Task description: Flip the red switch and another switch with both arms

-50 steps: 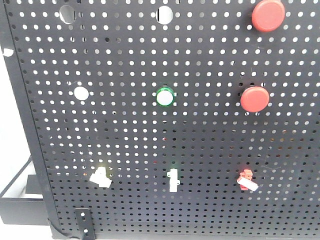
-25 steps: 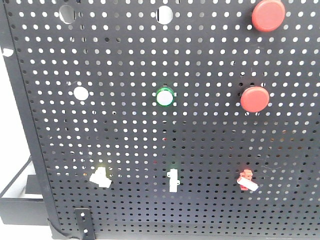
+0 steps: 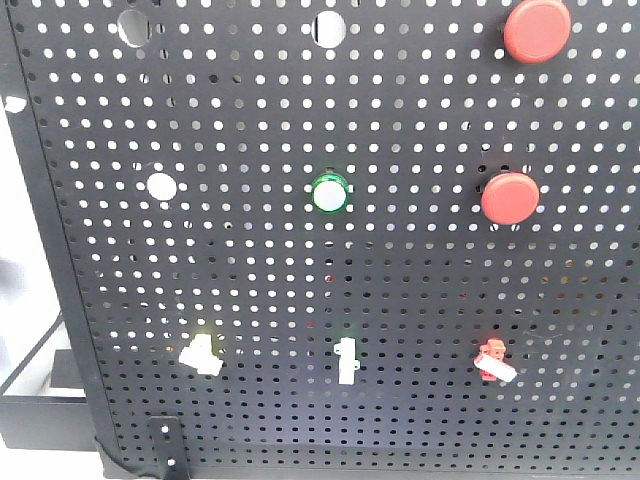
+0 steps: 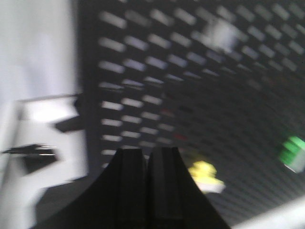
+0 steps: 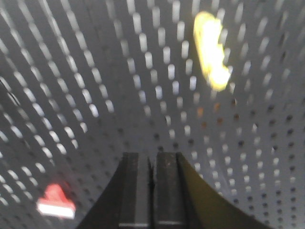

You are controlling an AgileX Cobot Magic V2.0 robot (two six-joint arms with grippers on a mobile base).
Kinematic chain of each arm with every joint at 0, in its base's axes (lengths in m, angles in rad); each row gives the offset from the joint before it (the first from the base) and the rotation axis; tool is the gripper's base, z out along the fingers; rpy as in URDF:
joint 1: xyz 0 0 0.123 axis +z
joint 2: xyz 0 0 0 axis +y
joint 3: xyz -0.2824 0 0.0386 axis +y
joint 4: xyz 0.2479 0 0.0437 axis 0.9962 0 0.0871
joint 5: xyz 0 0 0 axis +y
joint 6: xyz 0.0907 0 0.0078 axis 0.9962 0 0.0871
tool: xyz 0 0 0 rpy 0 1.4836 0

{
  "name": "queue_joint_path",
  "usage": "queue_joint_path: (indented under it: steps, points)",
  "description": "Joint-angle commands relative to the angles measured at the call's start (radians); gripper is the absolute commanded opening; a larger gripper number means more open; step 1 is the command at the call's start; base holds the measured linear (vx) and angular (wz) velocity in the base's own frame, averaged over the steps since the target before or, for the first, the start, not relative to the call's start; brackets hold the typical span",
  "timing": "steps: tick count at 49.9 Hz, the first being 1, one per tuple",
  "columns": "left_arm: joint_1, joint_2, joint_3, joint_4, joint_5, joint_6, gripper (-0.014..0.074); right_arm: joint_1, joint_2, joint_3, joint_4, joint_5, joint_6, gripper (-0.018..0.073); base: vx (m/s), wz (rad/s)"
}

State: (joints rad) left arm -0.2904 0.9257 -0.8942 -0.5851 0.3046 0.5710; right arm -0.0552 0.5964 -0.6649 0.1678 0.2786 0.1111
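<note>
Left claw (image 4: 146, 153), fingers pressed together, has the cream-white toggle (image 4: 206, 175) close by to the right of its tips — the right claw (image 5: 152, 157), likewise closed up, has the red switch (image 5: 56, 201) further off to its lower left, both levers sitting low on the pegboard (image 3: 262, 232).

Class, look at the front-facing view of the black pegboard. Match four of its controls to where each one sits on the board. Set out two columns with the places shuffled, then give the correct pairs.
Things:
1. red switch
2. cream-white toggle
3. green-ringed round light
4. upper round red button

Places on the pegboard:
A. top right corner
B. bottom row, left
C. centre of the board
D. bottom row, right

Pairs: 1-D, 2-B, 3-C, 4-A.
</note>
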Motion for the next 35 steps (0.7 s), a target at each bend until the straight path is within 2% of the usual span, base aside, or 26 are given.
queue_joint_path:
  steps: [1, 6, 11, 16, 35]
  points:
    - [-0.050, 0.044, -0.039, -0.244, -0.064, 0.243, -0.0006, -0.006, 0.020, -0.034, 0.010, -0.089, -0.044, -0.0006, 0.00, 0.00]
    - [-0.067, 0.090, -0.039, -0.424, -0.056, 0.388, -0.0006, -0.006, 0.021, -0.034, 0.010, -0.090, -0.086, -0.0006, 0.00, 0.00]
    - [-0.072, 0.134, -0.040, -0.528, -0.033, 0.476, -0.0006, -0.006, 0.021, -0.034, 0.010, -0.090, -0.125, -0.0006, 0.00, 0.00]
    - [-0.072, 0.165, -0.040, -0.564, -0.018, 0.509, -0.0006, -0.006, 0.021, -0.034, 0.010, -0.090, -0.151, -0.0006, 0.00, 0.00]
    - [-0.072, 0.262, -0.040, -0.561, -0.039, 0.521, -0.0006, -0.006, 0.021, -0.034, 0.007, -0.090, -0.157, -0.0006, 0.00, 0.00]
